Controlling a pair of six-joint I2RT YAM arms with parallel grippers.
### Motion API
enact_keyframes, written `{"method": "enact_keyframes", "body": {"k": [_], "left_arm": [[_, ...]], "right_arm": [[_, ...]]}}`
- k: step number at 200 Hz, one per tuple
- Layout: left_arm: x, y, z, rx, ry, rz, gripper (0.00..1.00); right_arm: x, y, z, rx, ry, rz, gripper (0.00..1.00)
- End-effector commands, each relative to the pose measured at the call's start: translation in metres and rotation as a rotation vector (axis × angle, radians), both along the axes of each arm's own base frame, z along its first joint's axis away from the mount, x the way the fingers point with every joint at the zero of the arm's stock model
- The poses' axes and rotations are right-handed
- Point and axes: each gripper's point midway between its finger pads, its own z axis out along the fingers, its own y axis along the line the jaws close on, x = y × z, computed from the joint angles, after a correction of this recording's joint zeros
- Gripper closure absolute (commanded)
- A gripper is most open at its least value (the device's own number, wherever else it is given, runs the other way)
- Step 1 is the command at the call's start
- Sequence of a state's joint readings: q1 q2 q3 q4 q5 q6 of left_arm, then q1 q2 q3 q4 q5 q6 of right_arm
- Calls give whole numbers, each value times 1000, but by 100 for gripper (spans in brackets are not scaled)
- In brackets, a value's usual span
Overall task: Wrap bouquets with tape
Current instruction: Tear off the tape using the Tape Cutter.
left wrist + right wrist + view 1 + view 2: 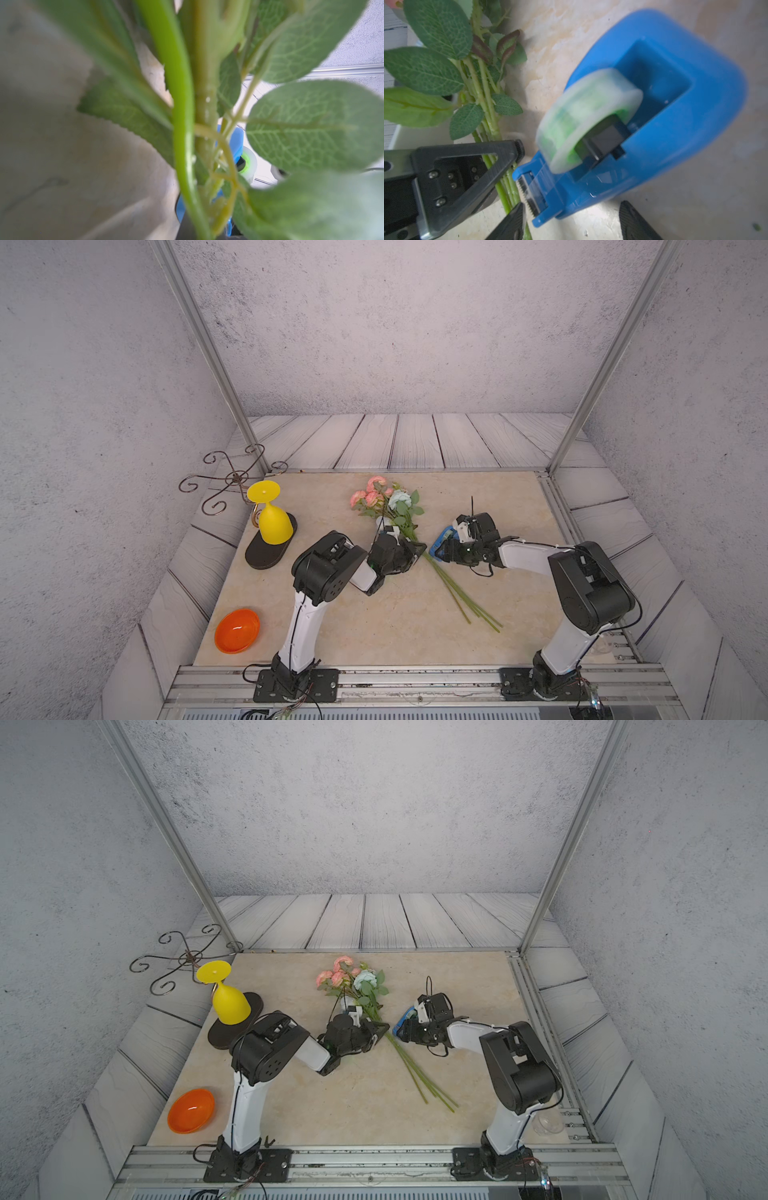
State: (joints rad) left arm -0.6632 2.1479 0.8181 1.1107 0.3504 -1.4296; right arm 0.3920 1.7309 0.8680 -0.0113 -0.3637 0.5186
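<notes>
Artificial pink and pale-blue flower bunch (388, 504) on long green stems, left gripper (419, 550) pinching the stems, right gripper (572, 216) spread astride blue wedge-shaped plastic tape dispenser (695, 99), beside the stems

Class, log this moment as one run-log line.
left claw: shut on bouquet stems | right claw: flanking cutter end of tape dispenser, grip unclear

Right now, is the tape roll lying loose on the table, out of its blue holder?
No, the tape roll sits on the black hub inside the blue holder.
</notes>
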Motion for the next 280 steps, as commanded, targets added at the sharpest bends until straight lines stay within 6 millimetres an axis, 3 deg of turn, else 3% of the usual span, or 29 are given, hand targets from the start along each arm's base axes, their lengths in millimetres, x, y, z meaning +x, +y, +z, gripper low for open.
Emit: {"method": "enact_keyframes", "body": {"k": [1,28,68,86,113,143,167,180,192,201,221,245,280], "left_arm": [[2,2,8,-11,-44,5,100],[2,2,8,-12,-44,7,100],[6,2,14,-51,-47,27,100],[12,3,23,-110,-67,48,100],[12,4,33,-140,-90,46,100],[14,18,46,-200,-93,98,100],[19,23,60,-179,-147,84,100],[20,23,60,-217,-121,97,100],[21,17,80,-231,-178,53,100],[19,15,88,-222,-205,29,100],[12,21,78,-164,-166,24,100],[12,32,81,-152,-143,11,100],[11,39,107,-78,-183,-63,100]], "right_arm": [[-10,-12,-9,-52,41,-6,28],[-9,-7,-9,-35,42,5,28],[-28,-20,-27,-124,64,-2,32],[-35,-31,-41,-187,96,-14,34],[-38,-35,-42,-308,84,21,35],[-59,-53,-73,-375,163,-1,37],[-58,-52,-74,-388,151,1,37],[-51,-48,-70,-399,137,22,37],[-45,-44,-59,-388,115,28,36],[-39,-37,-44,-354,85,33,33],[-24,-15,-3,-244,38,55,26],[-19,13,36,-96,-2,115,21],[-32,13,50,-55,11,140,19]]}}
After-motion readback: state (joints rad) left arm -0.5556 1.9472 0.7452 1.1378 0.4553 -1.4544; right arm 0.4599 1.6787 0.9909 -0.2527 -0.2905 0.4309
